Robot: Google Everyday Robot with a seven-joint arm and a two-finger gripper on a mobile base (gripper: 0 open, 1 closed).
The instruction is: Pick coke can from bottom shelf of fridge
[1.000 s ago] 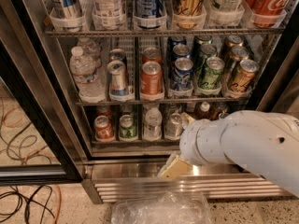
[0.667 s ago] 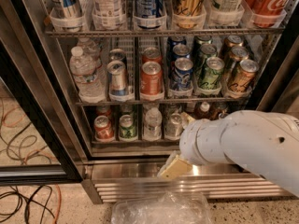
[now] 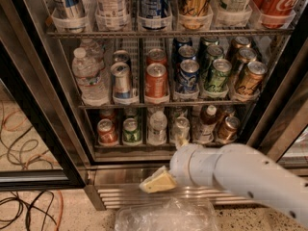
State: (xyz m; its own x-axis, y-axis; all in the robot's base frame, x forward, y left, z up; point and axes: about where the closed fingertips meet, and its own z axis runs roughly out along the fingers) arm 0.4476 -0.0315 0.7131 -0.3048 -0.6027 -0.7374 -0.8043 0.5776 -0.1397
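The coke can [image 3: 107, 132], short and red with a silver top, stands at the left end of the bottom shelf [image 3: 144, 147] of the fridge [image 3: 72, 129], whose door stands open. A green can [image 3: 131, 131] stands right beside it. My gripper [image 3: 160, 180] is at the end of the white arm, low in front of the fridge's base grille, below the shelf and to the right of the coke can. It holds nothing that I can see.
The bottom shelf also holds a clear bottle [image 3: 157, 127], a silver can [image 3: 181, 128], a dark bottle [image 3: 207, 124] and a brown can [image 3: 227, 128]. The upper racks are full of cans and bottles. A clear plastic bag [image 3: 166, 215] lies on the floor, with cables [image 3: 29, 206] at left.
The arm and gripper have moved down and a little left, from in front of the shelf's right half to the base grille. The cans have not moved.
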